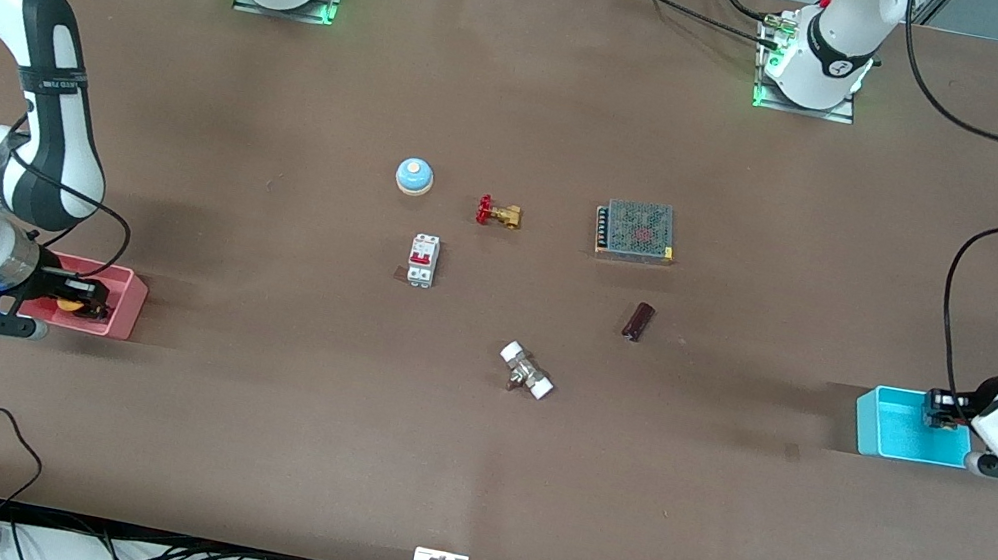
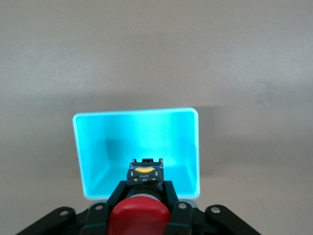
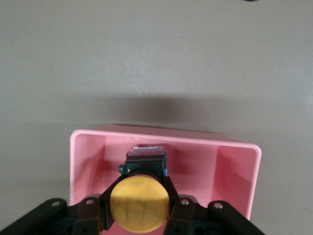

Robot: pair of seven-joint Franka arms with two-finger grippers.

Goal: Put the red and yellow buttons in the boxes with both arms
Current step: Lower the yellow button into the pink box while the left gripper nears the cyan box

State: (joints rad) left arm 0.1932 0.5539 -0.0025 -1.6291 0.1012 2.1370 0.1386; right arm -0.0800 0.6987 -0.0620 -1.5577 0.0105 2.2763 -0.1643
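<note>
I have each arm over its own bin at its own end of the tabletop [image 1: 466, 477], so the two drops can happen without the arms crossing the clutter in the middle. The right claw [image 3: 139, 193] is clamped on the yellow button [image 3: 139, 203], gripping the black body just under the cap so the cap stays clear, and it hangs inside the mouth of the pink box [image 3: 234, 161]. The left claw [image 2: 145, 196] is clamped the same way on the red button [image 2: 138, 218], over the cyan box [image 2: 188, 147] near one wall. Both buttons sit between the fingers, bodies pointing down into the bins. I judge that opening each claw should drop them in.
</note>
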